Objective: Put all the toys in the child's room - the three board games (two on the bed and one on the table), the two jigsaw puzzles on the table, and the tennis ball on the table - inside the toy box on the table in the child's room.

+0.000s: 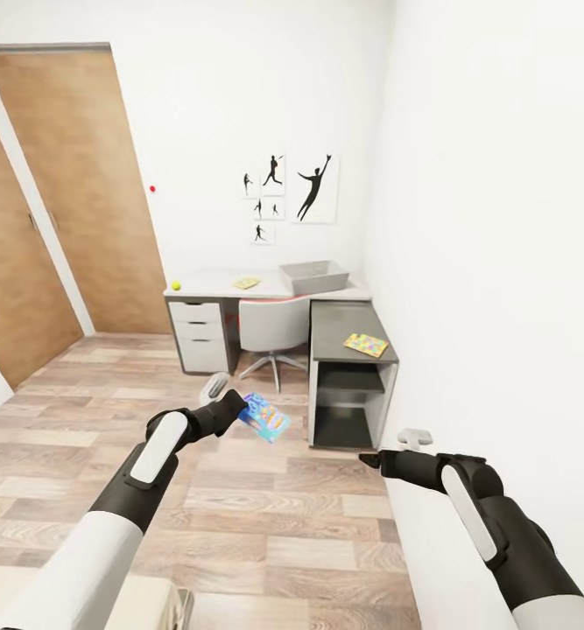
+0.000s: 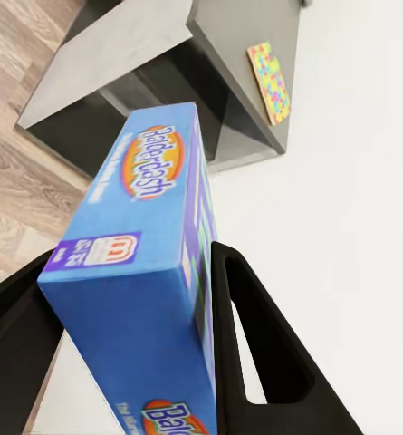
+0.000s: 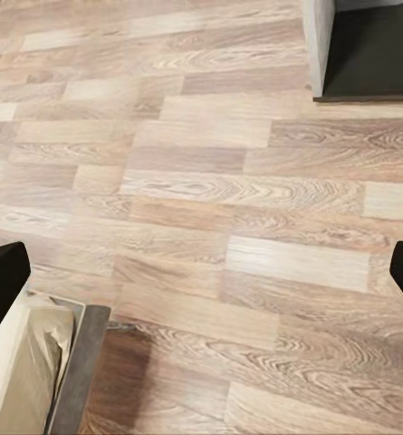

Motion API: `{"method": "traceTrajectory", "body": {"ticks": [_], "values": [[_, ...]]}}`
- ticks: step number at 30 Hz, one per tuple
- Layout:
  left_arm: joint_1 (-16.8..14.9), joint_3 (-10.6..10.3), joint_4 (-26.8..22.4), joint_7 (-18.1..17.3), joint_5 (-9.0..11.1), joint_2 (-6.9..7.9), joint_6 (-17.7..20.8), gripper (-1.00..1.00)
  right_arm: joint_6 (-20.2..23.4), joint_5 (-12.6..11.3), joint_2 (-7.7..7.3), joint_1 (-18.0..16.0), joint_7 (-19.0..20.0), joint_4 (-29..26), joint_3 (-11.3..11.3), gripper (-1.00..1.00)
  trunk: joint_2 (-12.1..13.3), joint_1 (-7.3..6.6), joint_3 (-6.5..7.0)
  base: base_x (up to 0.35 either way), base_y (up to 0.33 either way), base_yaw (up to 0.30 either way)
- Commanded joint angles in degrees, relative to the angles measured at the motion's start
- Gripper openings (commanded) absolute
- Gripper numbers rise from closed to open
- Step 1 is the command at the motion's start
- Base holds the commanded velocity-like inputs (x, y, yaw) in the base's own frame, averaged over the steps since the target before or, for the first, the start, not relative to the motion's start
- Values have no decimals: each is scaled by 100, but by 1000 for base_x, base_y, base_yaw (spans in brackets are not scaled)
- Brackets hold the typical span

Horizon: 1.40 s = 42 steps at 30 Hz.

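Note:
My left gripper [image 1: 239,405] is shut on a blue board game box [image 1: 265,417], held in the air above the wood floor; in the left wrist view the box [image 2: 156,263] sits between the two black fingers [image 2: 264,353]. My right gripper [image 1: 370,458] is open and empty, its fingertips [image 3: 2,281] spread wide over the floor. Ahead stands the table [image 1: 213,284], with the light grey toy box [image 1: 313,276] at its back right corner. On the table lie the tennis ball [image 1: 176,285], one jigsaw puzzle [image 1: 247,283], and a second puzzle [image 1: 366,344] [image 2: 272,82] on the lower side section.
A grey chair [image 1: 272,328] is tucked under the table. Wooden doors [image 1: 73,192] line the left wall and a white wall [image 1: 502,262] runs close on the right. A corner of the bed [image 3: 29,372] lies near my left arm. Wood floor stretches between me and the table.

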Motion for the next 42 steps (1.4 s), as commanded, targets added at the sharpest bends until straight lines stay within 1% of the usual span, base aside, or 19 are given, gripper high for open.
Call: {"method": "traceTrajectory", "body": {"ticks": [1,13,17,26,42], "values": [[-5,-1,-9,54,73,0,3,-100,21,32,-4,-2,32,-13,4,100,-13,7,-13,333,0,0],[-5,-2,-9,54,73,0,3,-100,29,32,-4,9,31,-45,6,100,-13,7,-13,331,0,0],[-5,-4,-9,56,73,0,3,-100,29,32,-2,9,31,-46,7,100,-13,7,-13,215,0,0],[-5,-7,-9,62,73,-1,3,-100,38,32,-4,9,31,-47,13,100,-13,7,-13,61,0,-84],[9,31,-9,54,73,8,3,-100,38,32,-2,9,29,-47,13,100,-13,7,-13,36,-40,-10]]}}
